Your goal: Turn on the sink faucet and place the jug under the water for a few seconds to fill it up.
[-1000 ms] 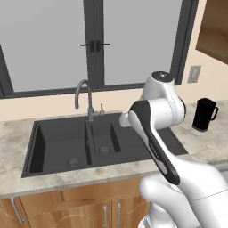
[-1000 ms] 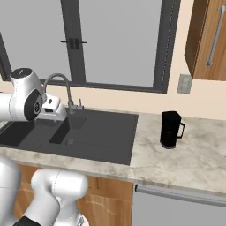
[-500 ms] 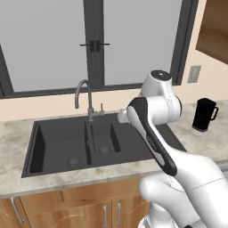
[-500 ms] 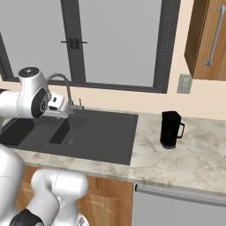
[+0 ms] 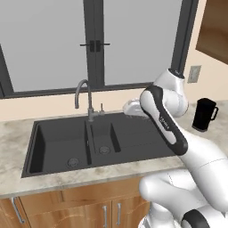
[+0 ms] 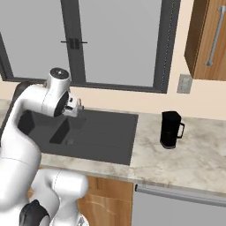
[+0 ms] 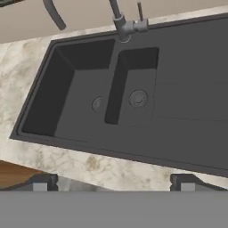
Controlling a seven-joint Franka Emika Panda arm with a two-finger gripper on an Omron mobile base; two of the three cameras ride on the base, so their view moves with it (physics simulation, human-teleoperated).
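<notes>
Above the sink (image 5: 67, 138), the claw (image 7: 114, 180) hangs spread and empty, having swung nearer the sink faucet (image 5: 84, 99) in the last moment, so the lever looks its next target, while the jug (image 5: 205, 114) waits on the table well right of the sink.

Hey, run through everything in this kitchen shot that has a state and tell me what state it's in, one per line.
Sink faucet: off, no water running from the spout.
Jug: upright on the counter right of the sink, untouched.
Sink: both basins dry and bare.
Gripper: jaws wide open, holding nothing, above the sink.
Window: shut.
</notes>
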